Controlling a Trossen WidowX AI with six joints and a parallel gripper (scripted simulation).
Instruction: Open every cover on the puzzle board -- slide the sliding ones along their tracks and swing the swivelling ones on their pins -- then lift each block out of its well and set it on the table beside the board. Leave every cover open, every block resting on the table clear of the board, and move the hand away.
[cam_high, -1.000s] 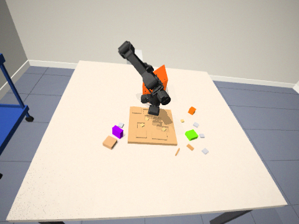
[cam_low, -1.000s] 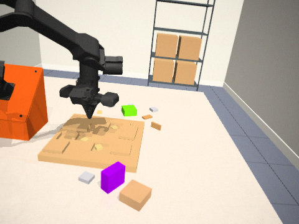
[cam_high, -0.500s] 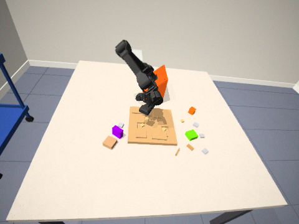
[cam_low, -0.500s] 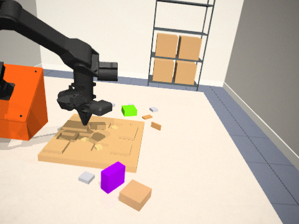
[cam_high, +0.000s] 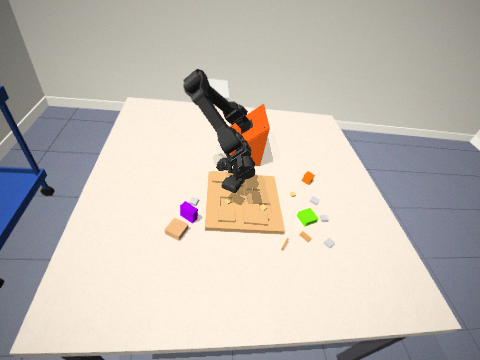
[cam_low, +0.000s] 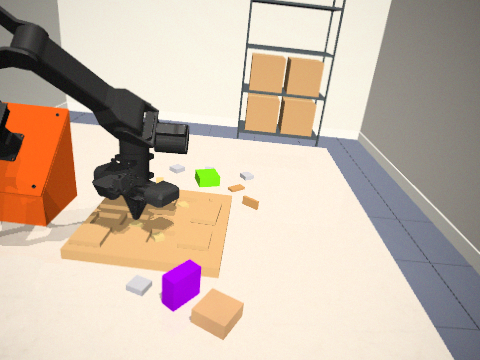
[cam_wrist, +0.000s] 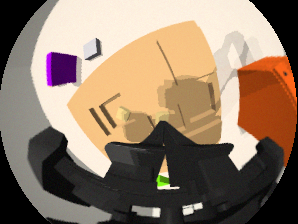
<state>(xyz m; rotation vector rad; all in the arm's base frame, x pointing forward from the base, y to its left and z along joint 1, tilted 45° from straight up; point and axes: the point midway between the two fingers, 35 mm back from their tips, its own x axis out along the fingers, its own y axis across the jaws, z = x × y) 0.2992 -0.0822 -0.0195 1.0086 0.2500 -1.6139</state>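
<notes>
From the top view, the black end effector (cam_high: 233, 186) is hanging over the flat tan wooden puzzle board (cam_high: 244, 202) on the cream tabletop (cam_high: 125, 280), toward the board's 11 o'clock corner, fingers pressed together on nothing.

In the exterior view, a purple cube block (cam_low: 181, 284) is sitting just off the board's near edge.

At the wrist, a bright green block (cam_wrist: 161, 180) is showing at 6 o'clock.

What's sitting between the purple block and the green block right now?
The puzzle board lies between the purple block and the green block, clearest in the top view. The shut gripper is down at the board's far end.
</notes>
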